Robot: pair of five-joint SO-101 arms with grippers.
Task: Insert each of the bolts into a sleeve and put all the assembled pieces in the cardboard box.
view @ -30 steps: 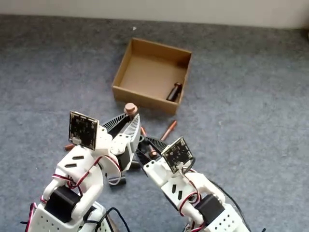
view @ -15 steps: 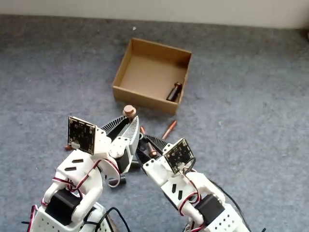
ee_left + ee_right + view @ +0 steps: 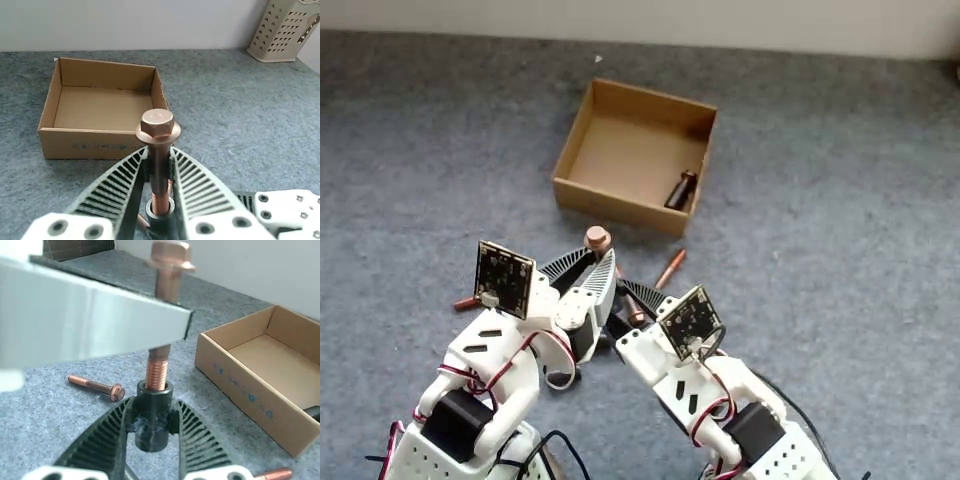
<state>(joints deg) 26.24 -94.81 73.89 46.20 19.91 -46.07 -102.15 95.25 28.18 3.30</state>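
Observation:
My left gripper (image 3: 159,162) is shut on a copper bolt (image 3: 159,145), held upright with its hex head (image 3: 597,238) on top. The bolt's threaded end (image 3: 156,372) sits in the mouth of a black sleeve (image 3: 152,415). My right gripper (image 3: 152,427) is shut on that sleeve and holds it upright well above the carpet. In the high view the two grippers (image 3: 595,265) (image 3: 625,298) meet just in front of the cardboard box (image 3: 610,208). One dark assembled piece (image 3: 681,189) lies in the box's right corner.
Loose copper bolts lie on the grey carpet: one (image 3: 669,268) right of the grippers, one (image 3: 467,302) left of my left arm, also seen as a bolt (image 3: 97,386) in the right wrist view. A beige basket (image 3: 287,30) stands far off.
My left arm has shifted the bolt slightly right and down, onto the sleeve. The right arm has hardly moved.

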